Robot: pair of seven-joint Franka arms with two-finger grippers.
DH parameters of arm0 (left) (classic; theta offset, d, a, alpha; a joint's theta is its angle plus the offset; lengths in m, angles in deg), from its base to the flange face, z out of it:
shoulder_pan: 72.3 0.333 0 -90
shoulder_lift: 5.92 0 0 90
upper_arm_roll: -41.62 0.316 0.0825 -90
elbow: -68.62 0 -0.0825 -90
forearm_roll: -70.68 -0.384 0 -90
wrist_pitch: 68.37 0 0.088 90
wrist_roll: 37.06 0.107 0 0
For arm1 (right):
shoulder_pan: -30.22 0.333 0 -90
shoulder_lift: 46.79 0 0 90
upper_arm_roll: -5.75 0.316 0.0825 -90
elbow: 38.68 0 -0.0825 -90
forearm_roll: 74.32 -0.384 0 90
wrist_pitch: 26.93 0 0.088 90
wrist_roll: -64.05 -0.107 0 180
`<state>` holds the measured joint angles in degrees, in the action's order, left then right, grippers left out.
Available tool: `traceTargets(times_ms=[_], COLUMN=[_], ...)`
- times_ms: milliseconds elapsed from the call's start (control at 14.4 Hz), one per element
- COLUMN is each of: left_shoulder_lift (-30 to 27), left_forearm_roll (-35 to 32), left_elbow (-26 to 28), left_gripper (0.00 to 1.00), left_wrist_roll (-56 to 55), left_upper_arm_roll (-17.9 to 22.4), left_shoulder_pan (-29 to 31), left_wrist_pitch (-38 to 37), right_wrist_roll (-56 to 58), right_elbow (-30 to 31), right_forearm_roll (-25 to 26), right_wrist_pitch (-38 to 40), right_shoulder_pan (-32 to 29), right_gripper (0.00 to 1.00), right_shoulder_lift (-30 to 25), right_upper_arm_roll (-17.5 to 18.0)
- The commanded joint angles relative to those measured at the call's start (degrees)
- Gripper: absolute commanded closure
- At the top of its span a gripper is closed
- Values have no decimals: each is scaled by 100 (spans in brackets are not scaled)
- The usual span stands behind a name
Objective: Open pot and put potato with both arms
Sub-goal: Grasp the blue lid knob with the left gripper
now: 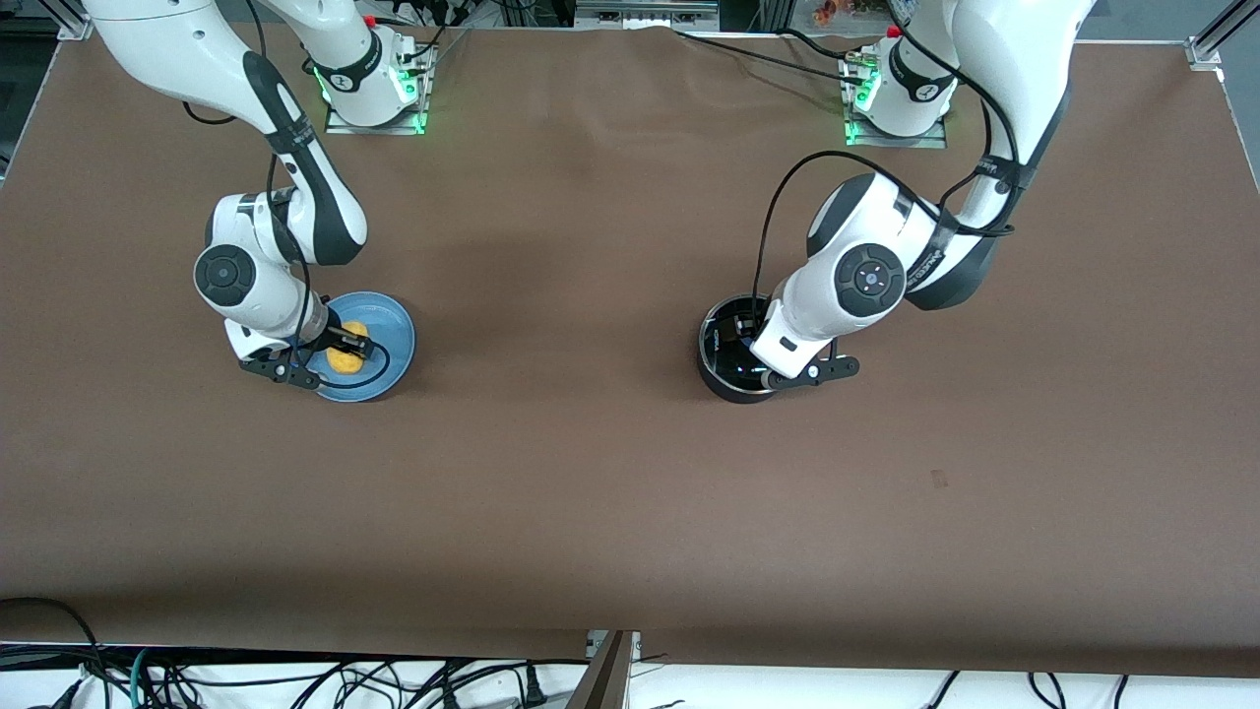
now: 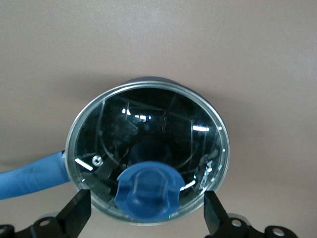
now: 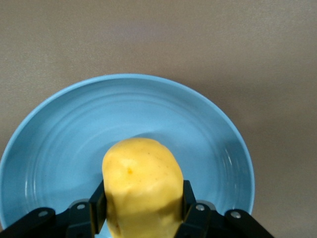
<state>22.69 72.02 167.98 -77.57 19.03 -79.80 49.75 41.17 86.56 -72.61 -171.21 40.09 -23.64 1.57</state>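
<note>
The brown table carries a light-blue plate at 9 o'clock and the pot at 3 o'clock.

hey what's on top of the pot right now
A glass lid with a blue knob covers the pot. The open left tool straddles the knob. Reflections hide the pot's inside.

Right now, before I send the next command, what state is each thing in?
pot: on the table, glass lid still on, closed.
lid knob: blue, between the open fingers of the left tool, not yet gripped.
potato: on the plate, clamped between the fingers of the right tool.
plate: flat on the table toward the right arm's end, holding only the potato.
</note>
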Motion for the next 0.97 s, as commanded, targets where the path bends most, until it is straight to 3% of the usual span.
traceTargets(times_ms=[0, 278, 347, 417, 486, 694, 903], left_shoulder_lift=[188, 197, 197, 197, 206, 267, 276], left_forearm_roll=[-458, -521, -521, -521, -521, -530, -530], left_elbow=[-110, -110, -110, -110, -110, -101, -110], left_gripper=[0, 0, 12, 17, 31, 46, 70], left_wrist_roll=[-273, -220, -212, -203, -185, -185, -98], left_upper_arm_roll=[17, 17, 26, 26, 17, 26, 26], left_shoulder_pan=[-260, -225, -225, -234, -225, -242, -234], left_wrist_pitch=[105, 96, 88, 88, 70, 35, -44], right_wrist_roll=[-41, 3, 12, 12, 12, 12, 38], right_elbow=[44, -8, -8, -17, -17, -26, -122], right_forearm_roll=[-4, -4, -4, -4, -4, 5, 5], right_wrist_pitch=[-65, -56, -56, -56, -56, -56, 5], right_shoulder_pan=[-3, -3, -3, -3, -3, -3, -3], right_gripper=[77, 77, 77, 77, 77, 77, 77], right_shoulder_lift=[-48, -74, -83, -83, -92, -109, -162], right_upper_arm_roll=[31, 31, 31, 31, 31, 31, 66])
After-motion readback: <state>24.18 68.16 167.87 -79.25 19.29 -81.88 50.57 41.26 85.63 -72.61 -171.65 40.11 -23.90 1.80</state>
